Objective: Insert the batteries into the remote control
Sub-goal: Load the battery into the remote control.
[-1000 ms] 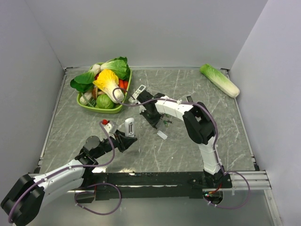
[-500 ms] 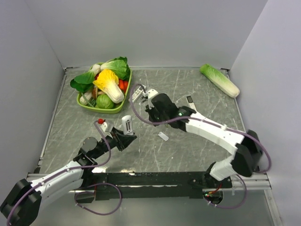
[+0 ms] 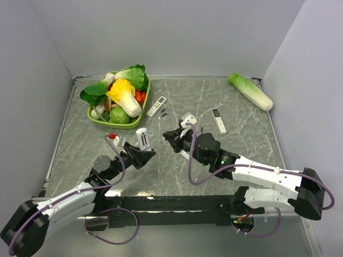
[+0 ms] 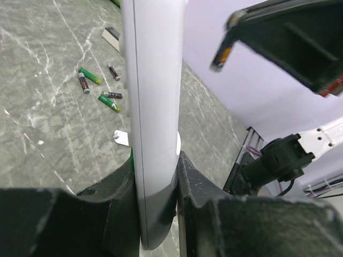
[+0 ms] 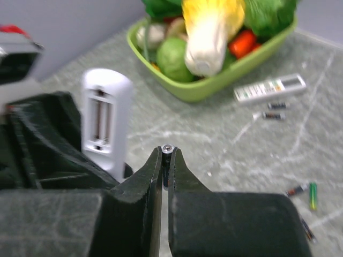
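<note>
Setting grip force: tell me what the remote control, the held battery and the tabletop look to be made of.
Remote control: probably white plastic, smooth with a soft sheen and moulded ribs in its open battery bay.
Battery: shiny metal end cap; the wrapper is too blurred to judge.
Tabletop: grey-green marble look with pale veins, matte. Stone or printed sheet, I cannot tell.

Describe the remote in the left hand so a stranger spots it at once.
Find the green vegetable tray at the far left. Just in front of it, the left hand holds the remote control upright. Unlike the two remotes lying flat, it stands on end, battery bay open.
</note>
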Motion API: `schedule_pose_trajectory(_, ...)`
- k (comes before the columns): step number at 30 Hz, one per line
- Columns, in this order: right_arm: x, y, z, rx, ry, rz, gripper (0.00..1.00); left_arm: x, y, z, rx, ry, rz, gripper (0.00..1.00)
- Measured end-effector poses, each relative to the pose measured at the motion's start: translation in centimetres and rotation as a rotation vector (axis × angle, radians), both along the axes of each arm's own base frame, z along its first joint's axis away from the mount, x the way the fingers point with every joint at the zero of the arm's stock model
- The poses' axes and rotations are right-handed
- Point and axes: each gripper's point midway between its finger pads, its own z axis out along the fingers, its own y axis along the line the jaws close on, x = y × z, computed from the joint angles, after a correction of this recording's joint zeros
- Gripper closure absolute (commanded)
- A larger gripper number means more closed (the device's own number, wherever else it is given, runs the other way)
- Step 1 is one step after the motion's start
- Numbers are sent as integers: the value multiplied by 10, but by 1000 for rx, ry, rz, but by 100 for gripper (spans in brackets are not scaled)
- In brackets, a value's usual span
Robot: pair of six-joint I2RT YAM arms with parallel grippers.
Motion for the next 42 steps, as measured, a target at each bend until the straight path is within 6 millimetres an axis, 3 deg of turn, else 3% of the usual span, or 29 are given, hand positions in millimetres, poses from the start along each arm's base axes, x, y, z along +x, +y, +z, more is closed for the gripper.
schedule_pose_trajectory(9, -16, 21, 47, 158, -215, 56, 100, 0, -2, 1, -29, 30, -5, 99)
schedule_pose_trajectory(13, -23, 32, 53, 175, -257, 80, 100, 0, -2, 3, -33, 25, -6, 99)
schedule_pose_trajectory(22, -22, 50, 29, 128, -242, 100, 100, 0, -2, 4, -35, 22, -9, 99)
schedule_pose_trajectory(33, -24, 58, 29, 158, -233, 118, 100, -3, -6, 4, -36, 18, -37, 99)
schedule_pose_trajectory(42, -21, 68, 11, 128, -212, 120, 100, -6, -8, 7, -52, 19, -56, 99)
